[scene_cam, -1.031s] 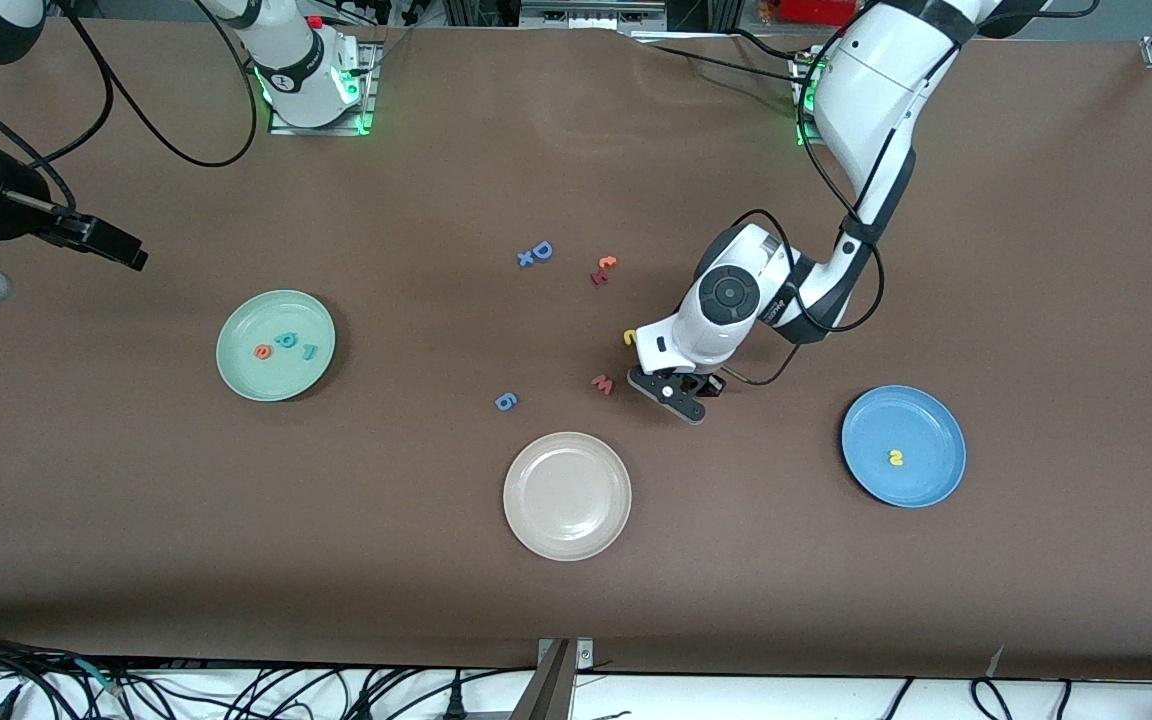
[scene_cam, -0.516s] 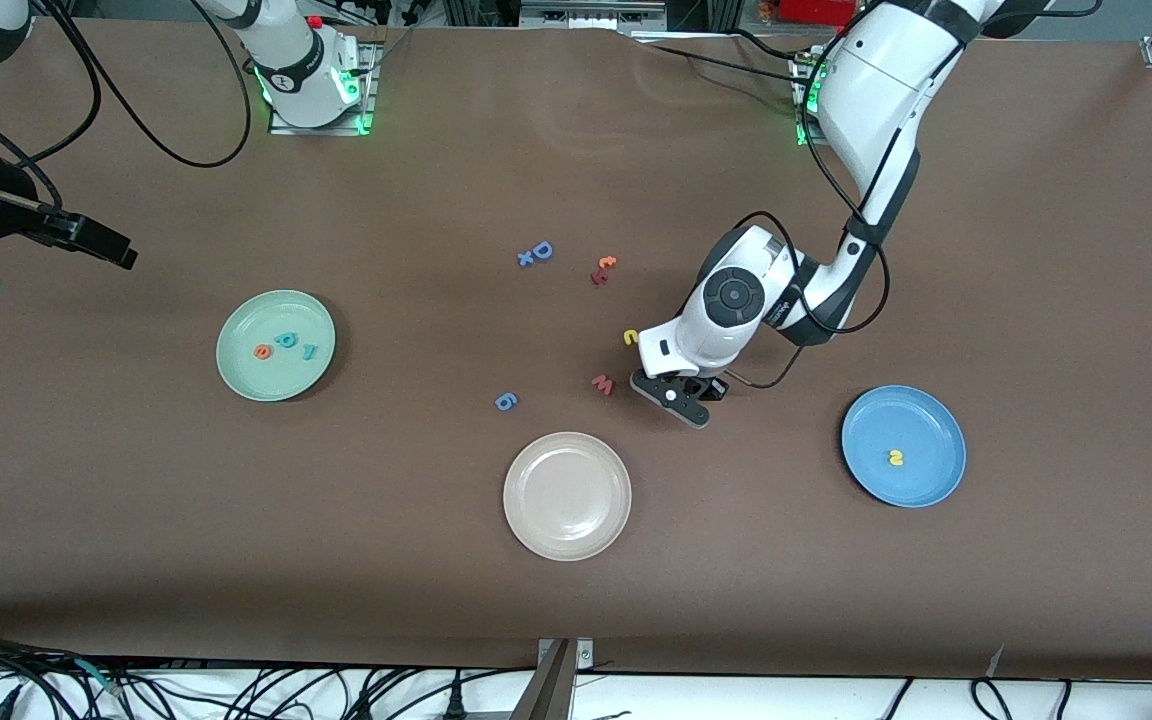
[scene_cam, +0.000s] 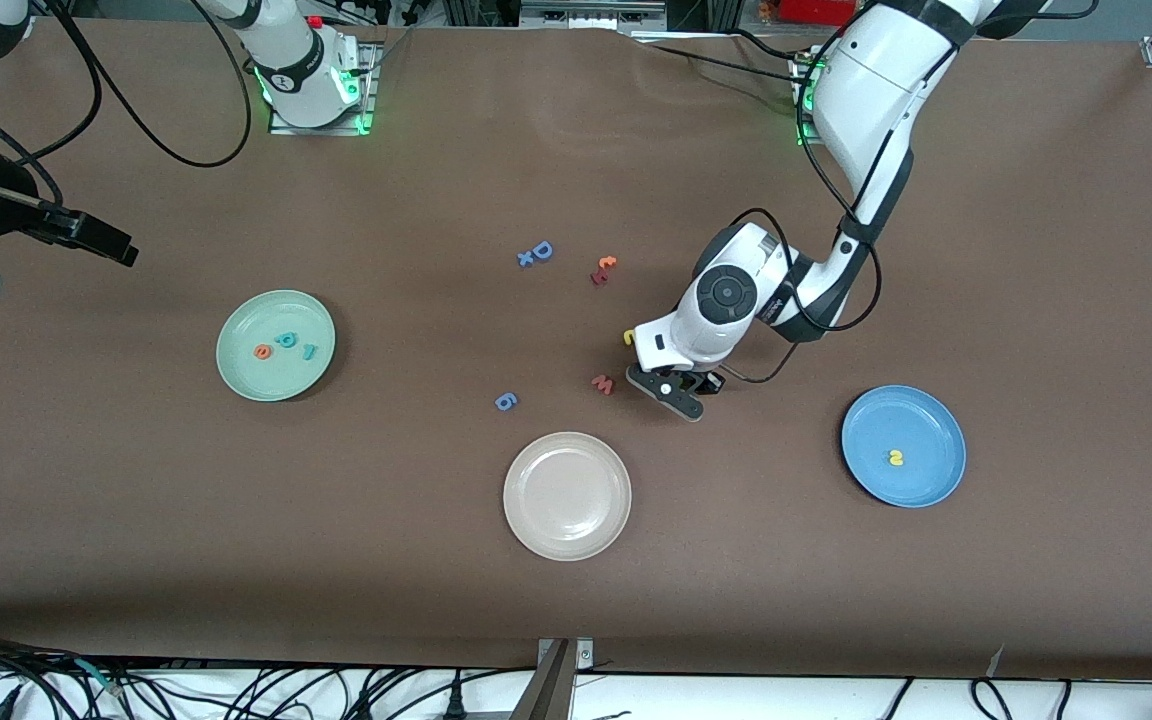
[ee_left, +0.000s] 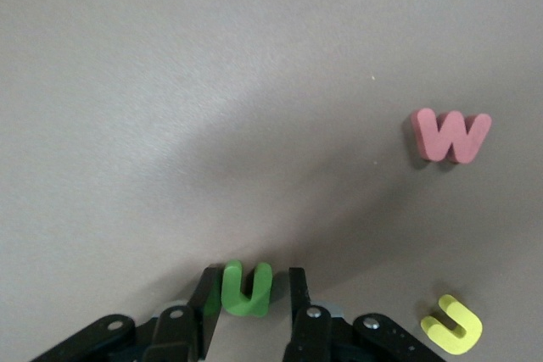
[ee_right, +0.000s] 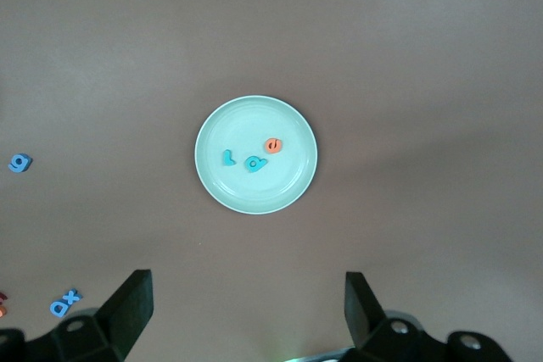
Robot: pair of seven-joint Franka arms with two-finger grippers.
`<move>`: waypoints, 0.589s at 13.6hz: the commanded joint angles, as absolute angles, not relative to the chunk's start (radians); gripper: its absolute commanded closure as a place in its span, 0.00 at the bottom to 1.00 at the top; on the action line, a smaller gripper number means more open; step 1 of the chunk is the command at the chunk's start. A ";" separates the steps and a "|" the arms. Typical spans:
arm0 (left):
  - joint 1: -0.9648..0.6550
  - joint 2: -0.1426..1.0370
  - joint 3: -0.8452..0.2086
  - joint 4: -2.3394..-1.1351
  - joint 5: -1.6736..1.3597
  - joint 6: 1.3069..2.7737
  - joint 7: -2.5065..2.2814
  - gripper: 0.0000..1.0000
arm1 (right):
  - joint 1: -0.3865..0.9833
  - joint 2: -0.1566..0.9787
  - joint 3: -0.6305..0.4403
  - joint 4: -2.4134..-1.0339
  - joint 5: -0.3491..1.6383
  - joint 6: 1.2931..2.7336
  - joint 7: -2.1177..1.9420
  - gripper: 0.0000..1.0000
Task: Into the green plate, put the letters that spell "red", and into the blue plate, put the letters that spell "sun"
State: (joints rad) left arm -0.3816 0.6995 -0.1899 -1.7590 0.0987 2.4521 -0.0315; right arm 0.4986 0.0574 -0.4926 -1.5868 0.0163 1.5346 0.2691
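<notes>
My left gripper is down at the table between the pink w and the blue plate. It is open by a small gap around the green n: one finger touches the letter, the other stands just off it. The yellow u lies on the table close by. A yellow s lies in the blue plate. In the green plate are the orange e, teal d and teal r. My right gripper waits open and empty, high above the right arm's end of the table.
An empty beige plate sits nearer the front camera than the left gripper. A pink w lies beside that gripper. A blue 6, a blue D with a small x and an orange t lie mid-table.
The left gripper's fingers have parted a little around the green n, and its hand has shifted slightly toward the right arm's end. The right gripper drifted slightly.
</notes>
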 commanded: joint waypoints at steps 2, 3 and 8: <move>-0.380 0.690 -0.198 -1.772 0.129 2.444 -0.029 0.59 | 0.508 0.049 -0.486 -1.572 0.018 1.520 0.267 0.00; -0.380 0.690 -0.198 -1.772 0.129 2.444 -0.029 0.60 | 0.508 0.049 -0.486 -1.572 0.018 1.522 0.265 0.00; -0.379 0.693 -0.196 -1.770 0.132 2.447 -0.026 0.67 | 0.508 0.048 -0.488 -1.569 0.018 1.519 0.267 0.00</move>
